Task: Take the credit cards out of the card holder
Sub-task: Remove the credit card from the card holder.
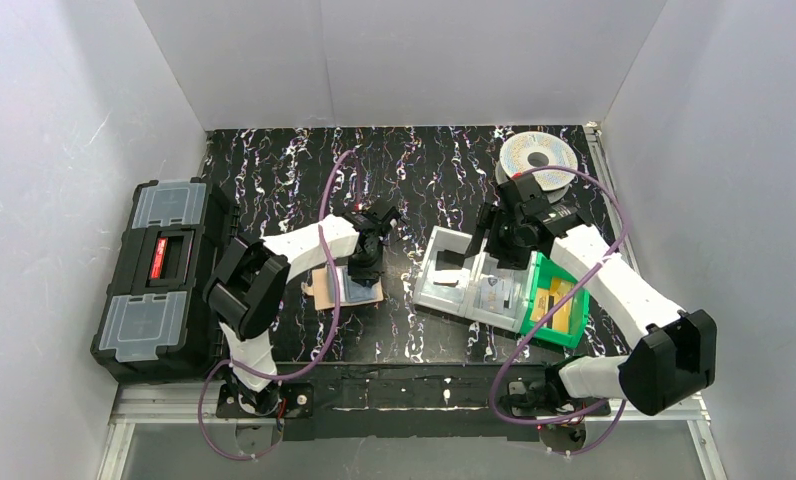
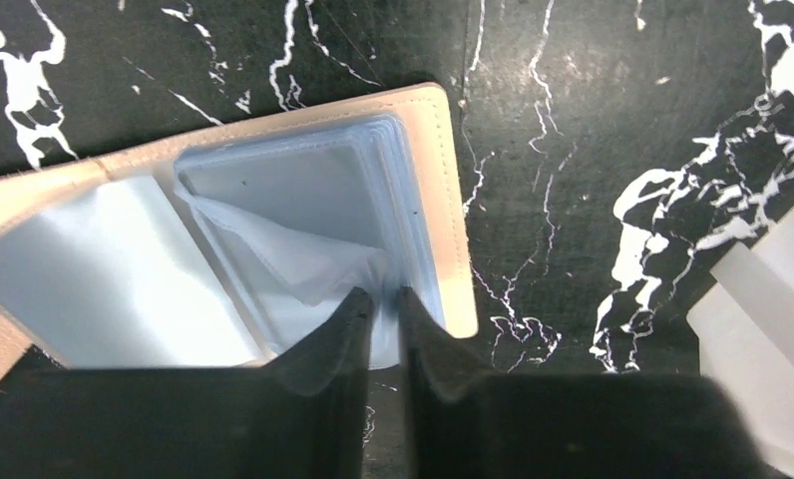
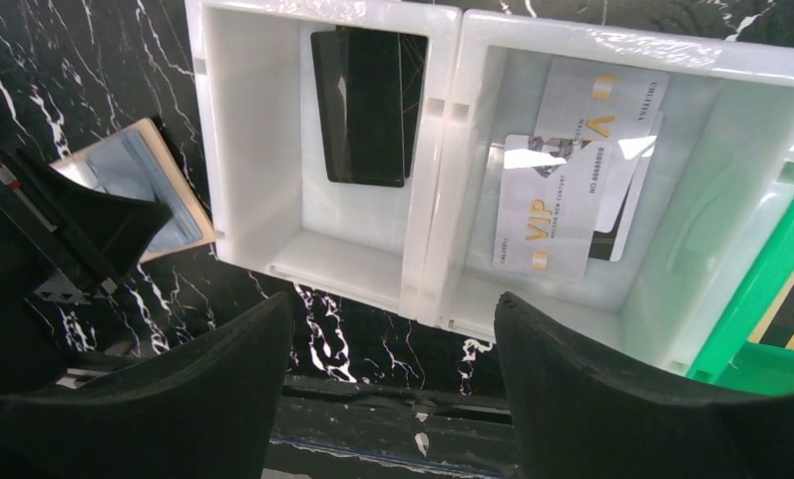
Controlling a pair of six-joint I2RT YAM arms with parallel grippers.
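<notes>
The tan card holder (image 2: 451, 200) lies open on the black marbled table, with pale blue clear sleeves (image 2: 303, 185), one of them crumpled, in its right panel. My left gripper (image 2: 383, 295) is nearly shut, pinching the crumpled clear sleeve in that panel. From above, the left gripper (image 1: 362, 262) sits right over the card holder (image 1: 324, 290). My right gripper (image 3: 393, 309) is open and empty, hovering above the near edge of the white tray (image 3: 428, 180). Silvery VIP credit cards (image 3: 558, 205) lie in the tray's right compartment.
A black flat item (image 3: 363, 105) lies in the tray's left compartment. A green bin (image 1: 559, 305) with yellow-gold pieces adjoins the tray on the right. A black toolbox (image 1: 159, 280) stands at far left and a wire spool (image 1: 539, 155) at back right.
</notes>
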